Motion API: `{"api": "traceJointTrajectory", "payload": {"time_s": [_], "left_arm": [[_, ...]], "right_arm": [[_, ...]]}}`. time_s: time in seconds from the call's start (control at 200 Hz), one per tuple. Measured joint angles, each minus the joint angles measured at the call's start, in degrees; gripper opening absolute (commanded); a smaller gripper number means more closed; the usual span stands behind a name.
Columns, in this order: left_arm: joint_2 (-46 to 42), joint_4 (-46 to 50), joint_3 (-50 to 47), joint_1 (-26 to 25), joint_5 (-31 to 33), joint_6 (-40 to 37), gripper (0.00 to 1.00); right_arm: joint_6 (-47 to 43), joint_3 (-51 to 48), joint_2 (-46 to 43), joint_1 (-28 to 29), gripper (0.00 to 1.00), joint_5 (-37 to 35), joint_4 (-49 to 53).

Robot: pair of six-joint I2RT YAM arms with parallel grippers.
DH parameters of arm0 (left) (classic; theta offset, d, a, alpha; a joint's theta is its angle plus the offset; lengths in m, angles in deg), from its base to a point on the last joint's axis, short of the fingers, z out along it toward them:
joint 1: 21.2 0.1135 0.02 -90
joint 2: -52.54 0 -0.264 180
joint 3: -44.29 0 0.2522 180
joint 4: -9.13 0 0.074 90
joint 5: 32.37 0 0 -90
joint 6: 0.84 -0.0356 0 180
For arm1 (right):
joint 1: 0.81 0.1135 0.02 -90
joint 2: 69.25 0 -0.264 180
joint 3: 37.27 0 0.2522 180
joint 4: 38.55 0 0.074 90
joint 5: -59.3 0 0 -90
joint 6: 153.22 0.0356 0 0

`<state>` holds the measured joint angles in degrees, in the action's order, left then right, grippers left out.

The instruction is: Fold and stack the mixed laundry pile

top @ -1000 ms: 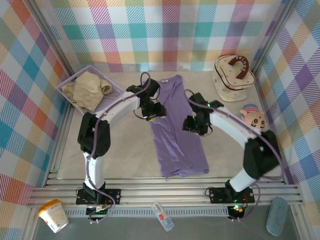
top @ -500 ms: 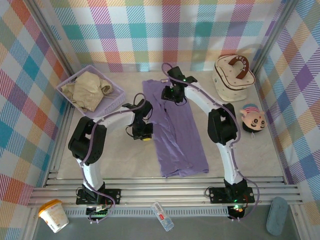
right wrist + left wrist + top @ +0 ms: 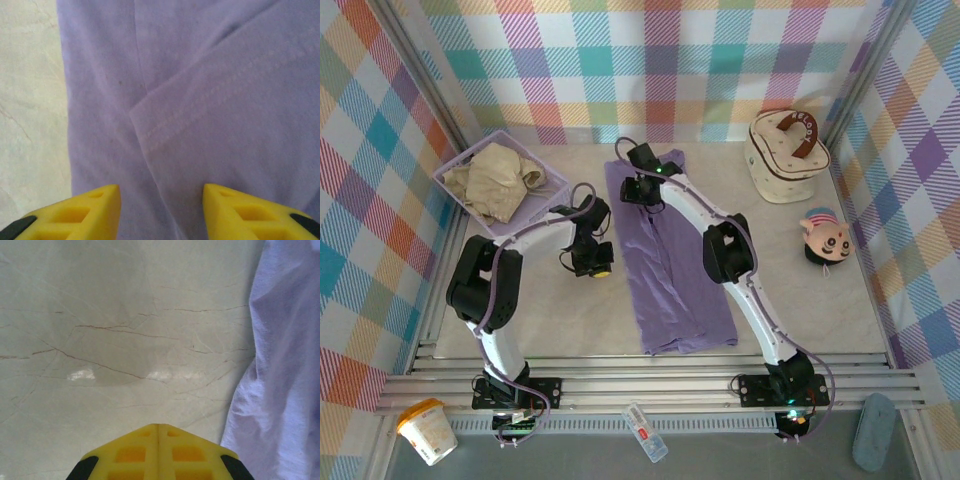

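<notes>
From my station I see the pale marbled table (image 3: 520, 310) first. The lavender T-shirt (image 3: 672, 275) lies on it as a long narrow strip, running from the far edge down toward the arm bases, roughly in the middle. At the far left the lavender basket (image 3: 453, 172) sits at an angle, and the beige garment (image 3: 500, 180) is crumpled inside it, well apart from the shirt. The cream round case (image 3: 786, 155) stands at the far right, with a small plush toy (image 3: 825, 240) just in front of it.

My right gripper (image 3: 161, 192) hangs over the far end of the shirt with its jaws partly spread. Between the yellow fingers (image 3: 95, 205) I see a stitched hem edge crossing the purple cloth. I cannot tell whether the tips touch the fabric. My left gripper (image 3: 158, 427) has its jaws pressed together with nothing between them. It is over bare table, just beside the shirt's left edge.
</notes>
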<state>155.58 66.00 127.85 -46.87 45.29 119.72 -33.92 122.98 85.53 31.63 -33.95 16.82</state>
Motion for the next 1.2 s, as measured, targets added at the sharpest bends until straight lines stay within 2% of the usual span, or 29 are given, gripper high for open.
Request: {"api": "traceJointTrajectory", "payload": {"time_s": [0.08,0.18,0.295,0.46,0.5,0.525,0.565,0.61,0.735,0.8,0.92,1.01,1.2], "left_arm": [[-1.2,0.0,-0.6,0.2,0.0,0.0,0.00],[-2.3,0.0,-1.4,0.8,0.0,0.0,0.00],[-2.5,0.0,-1.8,1.4,0.0,0.0,0.00],[-2.5,0.0,-1.8,1.5,-0.1,0.0,0.00],[-2.5,0.0,-1.8,1.5,-0.1,0.0,0.00],[-2.5,0.0,-1.8,1.5,-0.1,0.0,0.00],[-2.5,0.0,-1.8,1.5,-0.1,0.0,0.01],[-2.5,0.0,-1.8,1.5,-0.1,0.0,0.05],[-2.5,-0.1,-1.8,1.5,-0.2,0.1,0.10],[-2.5,-0.1,-1.8,1.5,-0.2,0.1,0.11],[-2.5,-0.1,-1.8,1.5,-0.2,0.1,0.11],[-2.5,-0.2,-1.7,1.5,-0.2,0.1,0.11],[-2.4,-0.2,-1.5,1.6,-0.2,0.1,0.11]], "right_arm": [[0.1,1.7,1.0,0.0,0.26,-0.9,0.0],[0.8,2.0,1.0,0.0,0.18,-2.0,0.0],[1.7,2.0,1.0,-0.2,0.00,-3.0,0.0],[1.7,2.0,1.0,-0.8,0.00,-3.4,0.1],[1.7,2.0,1.0,-0.9,0.09,-3.3,0.0],[1.7,1.9,1.0,-0.9,0.19,-3.1,-0.2],[1.6,1.6,1.0,-0.9,0.42,-2.7,-0.7],[1.7,1.3,1.0,-0.9,0.55,-2.7,-1.0],[2.6,0.9,1.0,-0.9,0.57,-2.8,-0.8],[3.5,1.4,1.2,-0.9,0.49,-2.8,-0.4],[4.8,2.9,2.6,-1.0,0.16,-2.8,0.2],[6.3,2.9,3.0,-1.4,0.00,-2.8,0.5],[8.0,-0.8,1.0,-2.3,0.00,-1.8,-1.3]]}}
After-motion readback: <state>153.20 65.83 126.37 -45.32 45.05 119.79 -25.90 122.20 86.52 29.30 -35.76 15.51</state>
